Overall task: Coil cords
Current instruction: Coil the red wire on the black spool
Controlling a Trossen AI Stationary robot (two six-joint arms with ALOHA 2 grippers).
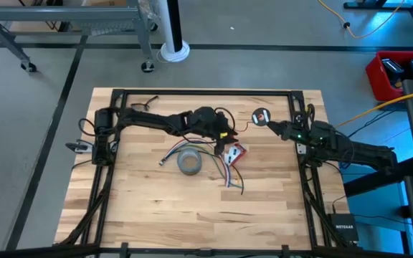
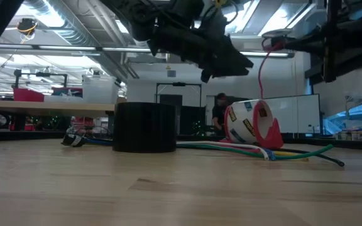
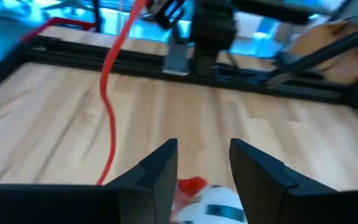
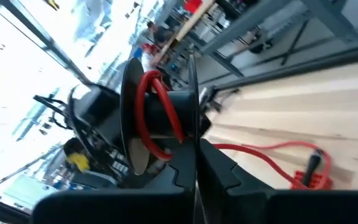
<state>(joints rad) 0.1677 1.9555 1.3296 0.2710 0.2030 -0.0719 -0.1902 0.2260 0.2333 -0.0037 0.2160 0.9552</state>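
From where I stand, the grey tape roll (image 1: 189,163) sits near the middle of the wooden table (image 1: 156,215), and most other things gather to its right. The left gripper (image 1: 224,136) hangs in the air just up and right of that roll, its fingers (image 3: 160,171) spread apart with nothing between them, over a red-and-white tape dispenser (image 2: 251,123) that lies tipped on the boards. A bundle of coloured cables (image 2: 281,152) trails along the table from beside the roll past the dispenser. Farther right of the roll, near the table's back corner, the right gripper (image 1: 272,123) is pressed together on a small black spool (image 4: 160,118) with red wire (image 4: 157,102) wound round its core. More of that red wire (image 3: 107,99) drops from the spool toward the table; I think it ends at a red plug (image 4: 312,171), though that part is blurred.
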